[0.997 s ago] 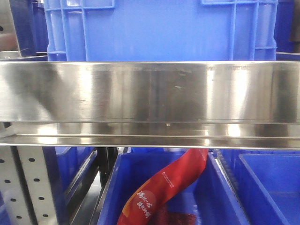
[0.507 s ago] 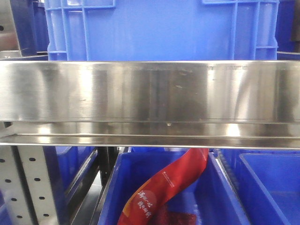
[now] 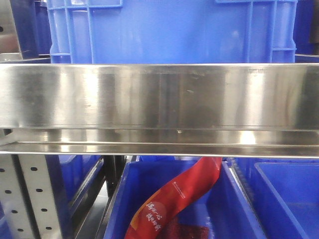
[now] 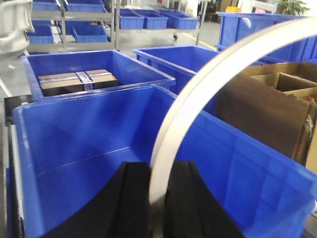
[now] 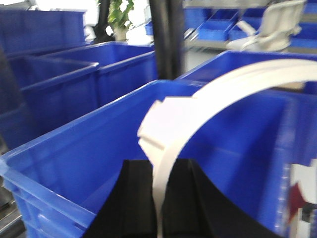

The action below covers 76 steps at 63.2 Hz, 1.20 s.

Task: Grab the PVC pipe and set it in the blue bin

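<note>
A white PVC pipe (image 4: 198, 94), bent into a long arc, rises from between the two black fingers of the left gripper (image 4: 157, 171). The jaws are clamped on the pipe's lower end. That end hangs just above the open mouth of a blue bin (image 4: 79, 139), which looks like the carry before the drop.

The right wrist view shows much the same. The right gripper (image 5: 157, 171) has its two black fingers pinched on a white curved pipe with a blocky collar fitting (image 5: 158, 124) just above the grip. It also hangs over an open blue bin. My guess is that each arm holds one end of a single pipe so the springy length stays bowed and under control. I cannot tell for sure whether it is one pipe or two, or the same bin.

By count there is one pipe in each wrist view. Behind the left arm's bin are two more large bins. One of them holds a single taped cardboard box (image 4: 77, 81). A brown carton (image 4: 267, 109) stands at the right.

The front view shows no pipe and no gripper. It has one steel shelf rail (image 3: 159, 97), one blue crate (image 3: 169, 30) above it and one red packet (image 3: 174, 199) in a bin below.
</note>
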{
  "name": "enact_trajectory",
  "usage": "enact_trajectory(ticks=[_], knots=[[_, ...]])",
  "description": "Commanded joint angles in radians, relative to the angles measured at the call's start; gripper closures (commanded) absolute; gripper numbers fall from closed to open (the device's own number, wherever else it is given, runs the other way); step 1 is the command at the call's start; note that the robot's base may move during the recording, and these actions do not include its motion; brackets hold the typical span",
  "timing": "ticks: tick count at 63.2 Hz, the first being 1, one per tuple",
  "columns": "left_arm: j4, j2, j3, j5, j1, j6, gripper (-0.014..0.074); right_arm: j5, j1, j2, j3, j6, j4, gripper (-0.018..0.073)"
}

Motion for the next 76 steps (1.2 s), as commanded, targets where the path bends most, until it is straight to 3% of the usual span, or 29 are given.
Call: enact_trajectory(ticks=[1, 16, 38, 46, 57, 61, 67, 76], knots=[[-0.011, 0.083, -0.109, 0.024, -0.007, 0.0, 0.0707, -0.017, 0.035, 0.07, -0.057, -0.007, 0.004, 0.0727], [-0.051, 0.254, -0.297, 0.061, -0.007, 0.0, 0.0707, 0.015, 0.067, 0.258, -0.247, -0.007, 0.004, 0.0727], [-0.049, 0.357, -0.316, 0.087, -0.007, -0.002, 0.0707, 0.061, 0.065, 0.372, -0.312, -0.007, 0.007, 0.0713], [-0.049, 0.359, -0.316, 0.086, -0.007, -0.002, 0.0707, 0.074, 0.055, 0.372, -0.312, -0.007, 0.007, 0.0615], [-0.049, 0.359, -0.316, 0.098, -0.007, -0.002, 0.0701, 0.076, 0.05, 0.372, -0.312, -0.007, 0.007, 0.0411], [-0.049, 0.359, -0.316, 0.098, -0.007, -0.002, 0.0643, 0.078, 0.05, 0.372, -0.312, -0.007, 0.007, 0.0338], [-0.049, 0.359, -0.316, 0.098, -0.007, -0.002, 0.0482, 0.078, 0.05, 0.372, -0.312, -0.007, 0.007, 0.0254], [-0.049, 0.361, -0.316, 0.11, -0.007, -0.002, 0.0293, 0.088, 0.05, 0.372, -0.312, -0.007, 0.007, 0.0239]])
